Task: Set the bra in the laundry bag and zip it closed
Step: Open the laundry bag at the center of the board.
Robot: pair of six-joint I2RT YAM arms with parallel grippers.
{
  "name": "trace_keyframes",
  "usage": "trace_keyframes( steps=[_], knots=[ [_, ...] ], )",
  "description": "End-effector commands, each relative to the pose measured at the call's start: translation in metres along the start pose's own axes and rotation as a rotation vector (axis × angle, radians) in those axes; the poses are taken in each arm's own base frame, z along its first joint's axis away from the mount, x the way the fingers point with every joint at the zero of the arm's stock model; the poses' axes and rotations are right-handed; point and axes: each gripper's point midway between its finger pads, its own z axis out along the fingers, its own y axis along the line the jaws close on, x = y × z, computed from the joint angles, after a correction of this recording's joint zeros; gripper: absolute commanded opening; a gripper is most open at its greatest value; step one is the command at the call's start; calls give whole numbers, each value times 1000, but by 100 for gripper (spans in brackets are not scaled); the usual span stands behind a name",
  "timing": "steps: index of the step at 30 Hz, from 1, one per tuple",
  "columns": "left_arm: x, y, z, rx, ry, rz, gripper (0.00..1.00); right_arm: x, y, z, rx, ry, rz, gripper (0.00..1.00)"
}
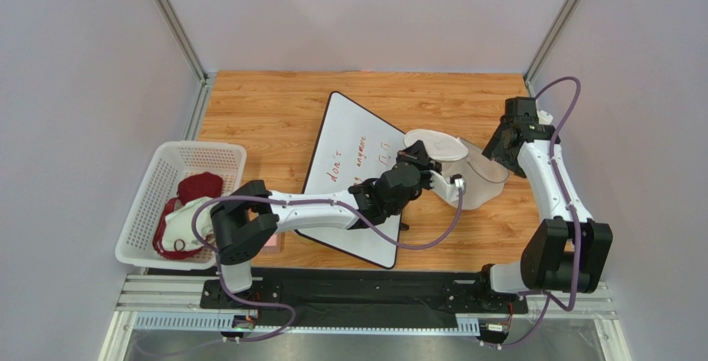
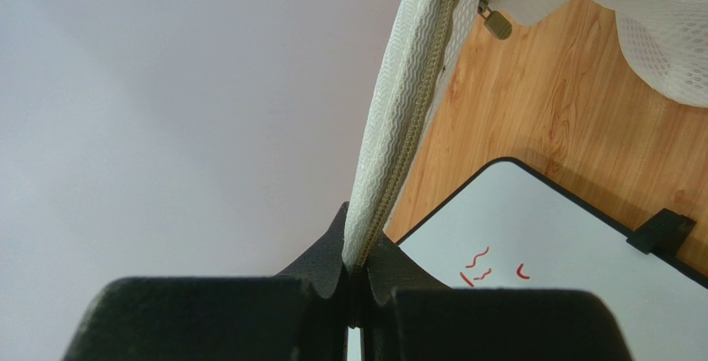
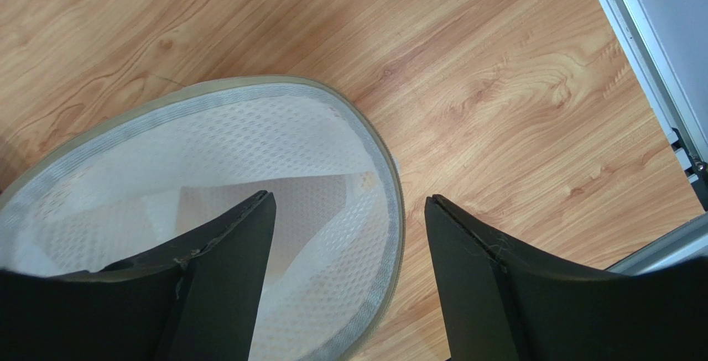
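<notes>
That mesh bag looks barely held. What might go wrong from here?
1. The left gripper pinches only the thin zipper edge of the laundry bag; it might slip out and the opening could sag.
2. The right gripper stands open, seemingly astride the rim, so a finger may snag the mesh.
3. The bra lies in the basket, so an arm must likely let go to fetch it.

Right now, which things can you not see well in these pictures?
Top view: the bra in the basket, partly under white cloth.
Top view: the whiteboard writing, too small, partly covered by the left arm.
Right wrist view: the laundry bag inside, partly behind the right gripper.
</notes>
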Motion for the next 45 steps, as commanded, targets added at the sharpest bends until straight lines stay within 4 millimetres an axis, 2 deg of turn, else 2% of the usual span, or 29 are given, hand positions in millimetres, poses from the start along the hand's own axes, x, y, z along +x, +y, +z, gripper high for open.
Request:
trace_keyframes(
  steps=[1, 5, 9, 12, 13, 14, 16, 18, 20, 21, 22, 23, 24, 25, 27, 30, 33, 35, 37, 40, 41, 42, 43, 44, 45],
  knots=[
    [-11, 49, -14, -108, -51, -77, 0, -4, -5, 17, 39, 11, -4, 70],
    [-13, 51, -16, -106, -64, -85, 0, -3, -1, 32, 19, 25, 8, 66],
    [-13, 49, -18, -98, -73, -79, 0, -16, 2, 33, 9, -19, -12, 48],
    [-14, 49, -20, -88, -90, -94, 0, -27, 22, 24, -104, -54, 6, 23],
    [-15, 48, -20, -86, -91, -96, 0, -29, 26, 21, -125, -57, 18, 4],
    [-14, 48, -21, -86, -88, -97, 0, -35, 31, 13, -157, -69, 30, 0],
    [-13, 47, -21, -82, -86, -99, 0, -41, 35, 3, -184, -86, 36, 0],
    [-12, 46, -22, -78, -90, -105, 0, -53, 32, -15, -193, -134, 43, 0],
    [-13, 47, -22, -78, -94, -122, 0, -58, 19, -30, -157, -179, 54, 0],
    [-12, 47, -22, -77, -94, -124, 0, -59, 13, -32, -136, -195, 54, 1],
    [-13, 46, -21, -74, -94, -124, 0, -59, 7, -32, -113, -205, 56, 8],
    [-12, 44, -20, -72, -92, -121, 0, -59, 2, -31, -94, -210, 62, 23],
    [-12, 43, -19, -68, -90, -119, 0, -54, -3, -24, -86, -190, 68, 50],
    [-12, 42, -19, -68, -90, -117, 0, -51, -3, -19, -90, -169, 79, 60],
    [-12, 42, -18, -68, -88, -107, 0, -36, 3, -1, -132, -87, 88, 69],
    [-11, 42, -19, -67, -86, -110, 0, -24, 7, 16, -147, -26, 78, 72],
    [-13, 42, -19, -62, -94, -121, 0, -13, 12, 31, -182, 10, 85, 71],
    [-13, 40, -18, -56, -95, -121, 0, 4, 17, 43, -215, 69, 86, 70],
    [-13, 41, -19, -56, -95, -128, 0, 10, 16, 54, -208, 81, 86, 66],
    [-13, 40, -20, -54, -96, -136, 0, 11, 23, 59, -238, 83, 81, 59],
    [-14, 41, -20, -54, -99, -143, 0, 9, 22, 59, -228, 79, 82, 55],
    [-14, 42, -21, -56, -101, -147, 0, 8, 19, 55, -213, 78, 76, 38],
    [-14, 42, -21, -53, -100, -150, 0, 2, 7, 54, -140, 46, 72, 30],
    [-15, 42, -21, -52, -103, -153, 0, -12, 12, 37, -143, -13, 55, 16],
    [-15, 43, -22, -52, -109, -161, 0, -13, 9, 27, -118, -30, 45, 10]
  ],
)
